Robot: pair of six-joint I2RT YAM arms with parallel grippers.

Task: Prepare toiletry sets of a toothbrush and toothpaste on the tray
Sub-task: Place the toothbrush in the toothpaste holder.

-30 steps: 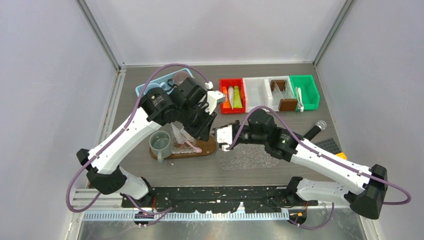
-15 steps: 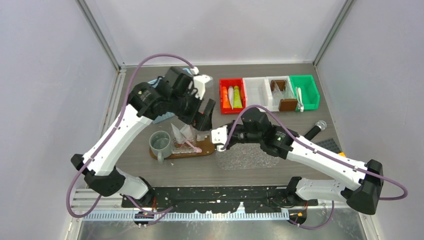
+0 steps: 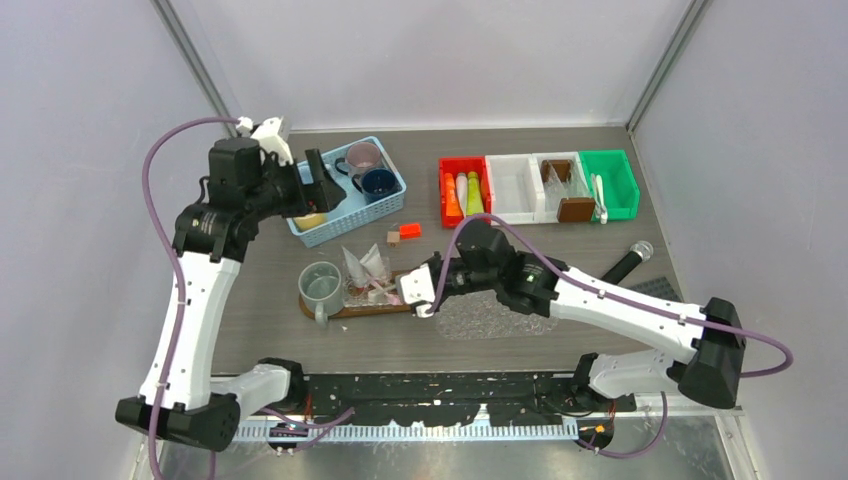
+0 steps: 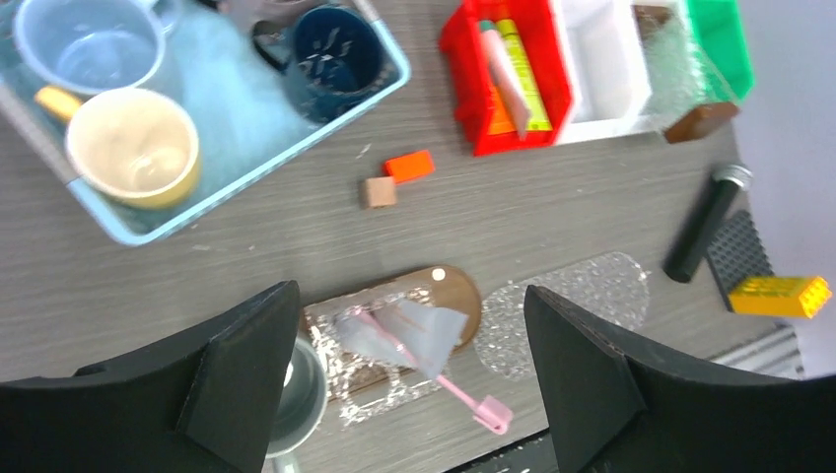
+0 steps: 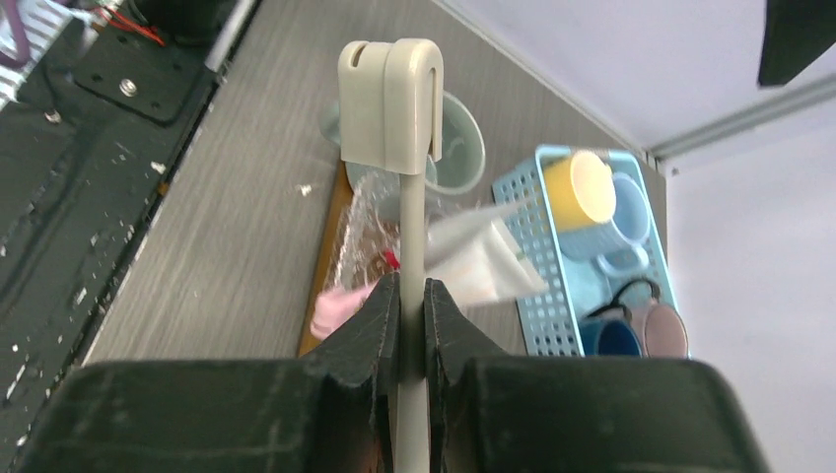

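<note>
A brown oval tray [image 3: 345, 312] carries a grey-green mug [image 3: 321, 285], crinkled clear wrap, a pale wedge-shaped packet [image 4: 424, 333] and a pink toothbrush [image 4: 463, 394]. My right gripper [image 5: 411, 286] is shut on the handle of a cream toothbrush [image 5: 389, 99], whose capped head sticks out over the tray's right end [image 3: 412, 290]. High over the blue basket [image 4: 212, 202] at the back left, my left gripper [image 4: 409, 384] is open and holds nothing. Toothpaste tubes [image 3: 465, 190] lie in the red bin.
In the basket stand cream-yellow [image 4: 133, 148], light blue [image 4: 84, 39], navy [image 4: 335, 54] and mauve [image 3: 362, 155] mugs. White and green bins [image 3: 610, 180] sit right of the red one. An orange block [image 4: 409, 165], a brown block [image 4: 377, 191], a clear mat [image 3: 490, 310] and a black cylinder [image 3: 625, 262] lie on the table.
My left gripper opened, then swung up and back left from the tray to over the basket. The right gripper closed on the cream toothbrush and moved slightly left at the tray's right end.
</note>
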